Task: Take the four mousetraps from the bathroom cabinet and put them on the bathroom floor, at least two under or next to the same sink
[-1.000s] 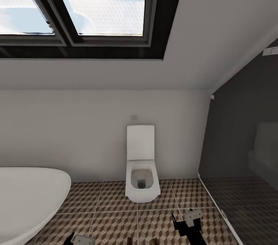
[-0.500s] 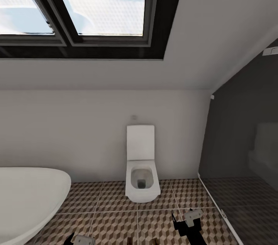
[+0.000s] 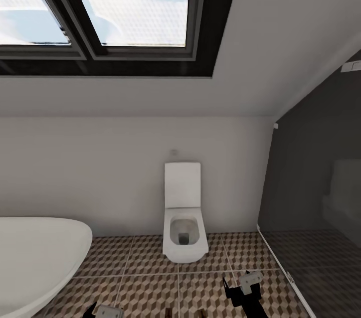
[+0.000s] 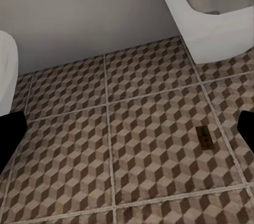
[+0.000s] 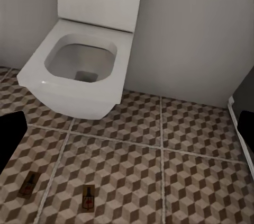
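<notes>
Two mousetraps [image 5: 27,184] [image 5: 89,197] lie flat on the cube-patterned bathroom floor [image 5: 132,166] in front of the toilet, seen in the right wrist view. One mousetrap [image 4: 204,137] lies on the tiles in the left wrist view. My left gripper [image 4: 127,134] hangs open above the floor [image 4: 132,128], nothing between its black fingers [image 4: 10,134]. My right gripper [image 5: 127,134] is open too, empty, above the tiles; it also shows low in the head view as the right gripper [image 3: 245,285]. The cabinet and the bathroom sink are out of view.
A white toilet [image 3: 184,228] stands against the far wall straight ahead. The white bathtub [image 3: 35,253] fills the left. A dark glass-walled shower stall [image 3: 311,208] closes the right side. A skylight window [image 3: 125,2] sits in the sloped ceiling.
</notes>
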You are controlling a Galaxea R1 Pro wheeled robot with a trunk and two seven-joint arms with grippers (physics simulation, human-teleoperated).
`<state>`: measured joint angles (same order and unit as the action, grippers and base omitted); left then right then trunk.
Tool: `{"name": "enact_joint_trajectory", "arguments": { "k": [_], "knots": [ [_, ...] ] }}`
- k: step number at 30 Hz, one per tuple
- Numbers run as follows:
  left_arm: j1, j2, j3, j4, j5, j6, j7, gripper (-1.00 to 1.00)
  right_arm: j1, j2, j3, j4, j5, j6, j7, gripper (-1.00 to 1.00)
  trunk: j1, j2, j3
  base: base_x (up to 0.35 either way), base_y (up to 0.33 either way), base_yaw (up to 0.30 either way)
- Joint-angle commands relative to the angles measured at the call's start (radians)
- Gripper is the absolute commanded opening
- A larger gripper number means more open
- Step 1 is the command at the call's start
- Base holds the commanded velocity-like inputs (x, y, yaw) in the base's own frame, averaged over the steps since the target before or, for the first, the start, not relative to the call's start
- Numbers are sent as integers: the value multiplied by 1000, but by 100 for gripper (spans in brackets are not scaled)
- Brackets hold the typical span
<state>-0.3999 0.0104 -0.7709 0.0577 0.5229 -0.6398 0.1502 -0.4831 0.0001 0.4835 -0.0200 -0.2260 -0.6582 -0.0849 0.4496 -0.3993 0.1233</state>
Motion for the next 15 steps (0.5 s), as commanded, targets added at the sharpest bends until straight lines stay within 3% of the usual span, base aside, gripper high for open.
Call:
{"name": "enact_joint_trajectory", "arguments": {
  "k": [1, 15],
  "knots": [
    [0, -1, -8, 2, 0, -3, 6, 100, 0, 0, 9, 0, -5, -1, -5, 100, 0, -1, -1, 0, 0, 0],
    [0, -1, -8, 2, -1, -1, 6, 100, 0, 1, 9, 0, -5, -1, -6, 100, 0, -1, -16, 0, 0, 0]
  ]
}}
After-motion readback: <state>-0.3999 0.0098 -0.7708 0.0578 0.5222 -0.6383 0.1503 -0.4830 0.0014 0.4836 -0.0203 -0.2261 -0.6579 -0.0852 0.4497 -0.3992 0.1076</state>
